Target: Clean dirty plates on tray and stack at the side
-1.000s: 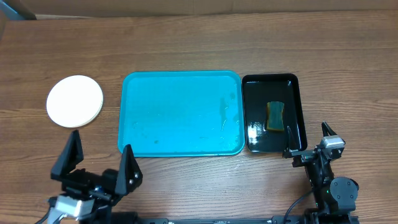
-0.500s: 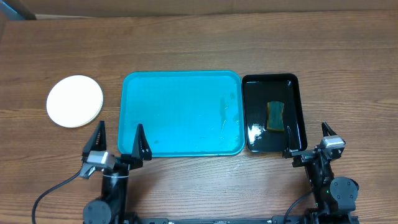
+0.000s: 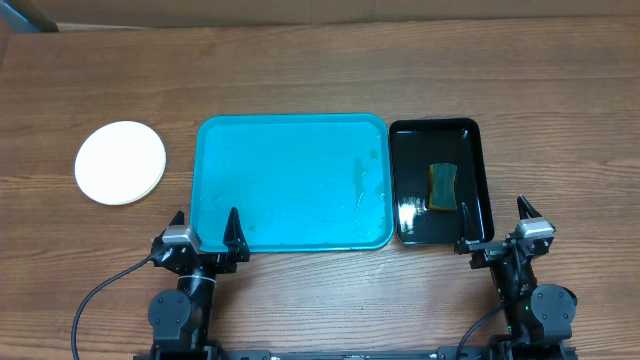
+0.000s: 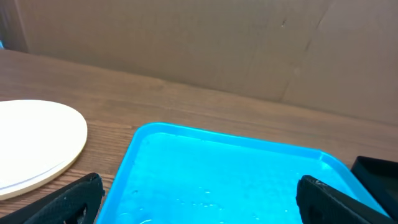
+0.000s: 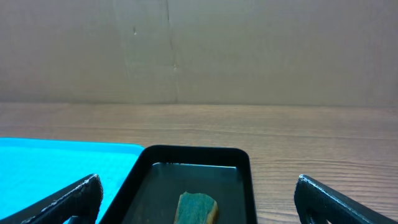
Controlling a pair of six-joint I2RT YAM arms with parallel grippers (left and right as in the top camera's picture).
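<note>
The turquoise tray (image 3: 290, 180) lies mid-table with nothing on it but water drops. The plates (image 3: 120, 162) form one white round pile on the wood to its left; only the top white one shows from above. My left gripper (image 3: 205, 216) is open at the tray's front left edge, with nothing between its fingers. The left wrist view has the tray (image 4: 186, 129) straight ahead, the plates (image 4: 31, 140) at the left and the left gripper (image 4: 199, 202) wide apart. My right gripper (image 3: 492, 210) is open, empty, at the front right.
A narrow black tray (image 3: 478, 180) sits against the turquoise tray's right side and holds a green-and-yellow sponge (image 3: 441, 187) in shallow water. From the right wrist, the sponge (image 5: 196, 208) lies just ahead. A cardboard wall stands behind the table.
My left arm has swung from the front left corner rightward and settled at the tray's front edge, still open. The right arm has not moved.
</note>
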